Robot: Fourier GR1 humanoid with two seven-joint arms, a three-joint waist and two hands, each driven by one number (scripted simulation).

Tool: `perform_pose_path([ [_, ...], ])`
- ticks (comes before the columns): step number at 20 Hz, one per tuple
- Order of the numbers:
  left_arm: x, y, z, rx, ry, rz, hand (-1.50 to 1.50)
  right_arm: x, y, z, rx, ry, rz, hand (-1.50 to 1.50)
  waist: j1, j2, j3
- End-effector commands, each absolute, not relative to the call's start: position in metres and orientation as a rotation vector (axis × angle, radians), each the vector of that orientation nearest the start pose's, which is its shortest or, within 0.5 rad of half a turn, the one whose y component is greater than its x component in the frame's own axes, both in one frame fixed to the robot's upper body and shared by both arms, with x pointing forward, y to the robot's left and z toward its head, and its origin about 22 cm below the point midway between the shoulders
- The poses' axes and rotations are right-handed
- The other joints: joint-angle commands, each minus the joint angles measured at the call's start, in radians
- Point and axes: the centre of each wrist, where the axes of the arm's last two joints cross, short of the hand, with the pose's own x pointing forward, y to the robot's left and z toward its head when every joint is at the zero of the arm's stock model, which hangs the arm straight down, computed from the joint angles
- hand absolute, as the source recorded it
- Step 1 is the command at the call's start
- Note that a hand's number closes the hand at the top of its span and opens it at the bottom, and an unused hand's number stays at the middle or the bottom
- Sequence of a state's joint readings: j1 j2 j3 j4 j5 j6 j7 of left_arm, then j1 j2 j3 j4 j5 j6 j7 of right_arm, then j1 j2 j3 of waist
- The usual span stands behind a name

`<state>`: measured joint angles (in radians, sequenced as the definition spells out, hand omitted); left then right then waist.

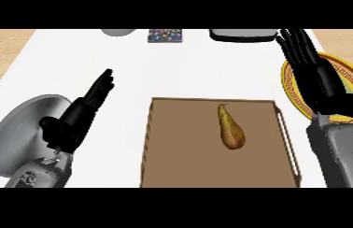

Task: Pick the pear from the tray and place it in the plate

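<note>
The pear [231, 129] lies on the brown tray [179, 147], with its thin stem end pointing away from us and its fat end toward us. Our left hand [76, 119] and right hand [314, 68] are both open and hold nothing. The right one is over the yellow plate [291, 89].

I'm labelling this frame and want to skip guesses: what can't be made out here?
1. Yellow-rimmed plate, head view: the right hand covers its middle; the right edge cuts it off.
2. Grey plate: the left hand hides its right side; the left edge crops it.
3. Grey thing, patterned item and dark-rimmed thing at the counter's far edge: cut off at the top, not identifiable.
</note>
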<state>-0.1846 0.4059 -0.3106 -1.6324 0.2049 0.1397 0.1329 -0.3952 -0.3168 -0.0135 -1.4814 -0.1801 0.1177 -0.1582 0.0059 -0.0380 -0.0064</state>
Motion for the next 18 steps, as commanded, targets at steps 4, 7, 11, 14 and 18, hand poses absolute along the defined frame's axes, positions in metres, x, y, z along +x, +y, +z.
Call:
perform_pose_path([
  [4,0.284,0.258,0.073,0.164,-1.605,-0.298,0.0,0.323,-0.138,0.105,0.046,-1.888,0.215,-1.5,0.02,0.039,0.004],
  [7,0.282,0.253,0.061,0.174,-1.574,-0.292,0.0,0.333,-0.196,0.12,-0.375,-1.887,0.862,-1.5,0.032,0.018,-0.049],
  [11,0.287,0.255,0.054,0.205,-1.545,-0.239,0.0,0.3,-0.132,0.041,-0.511,-1.741,0.634,-1.5,-0.008,0.04,0.003],
  [14,0.295,0.267,0.049,0.206,-1.567,-0.223,0.0,0.267,-0.08,0.001,-0.427,-1.718,0.627,-1.5,-0.004,0.041,0.005],
  [18,0.295,0.27,0.05,0.219,-1.543,-0.201,0.0,0.254,-0.094,-0.005,-0.64,-1.756,0.725,-1.5,-0.012,0.035,0.005],
])
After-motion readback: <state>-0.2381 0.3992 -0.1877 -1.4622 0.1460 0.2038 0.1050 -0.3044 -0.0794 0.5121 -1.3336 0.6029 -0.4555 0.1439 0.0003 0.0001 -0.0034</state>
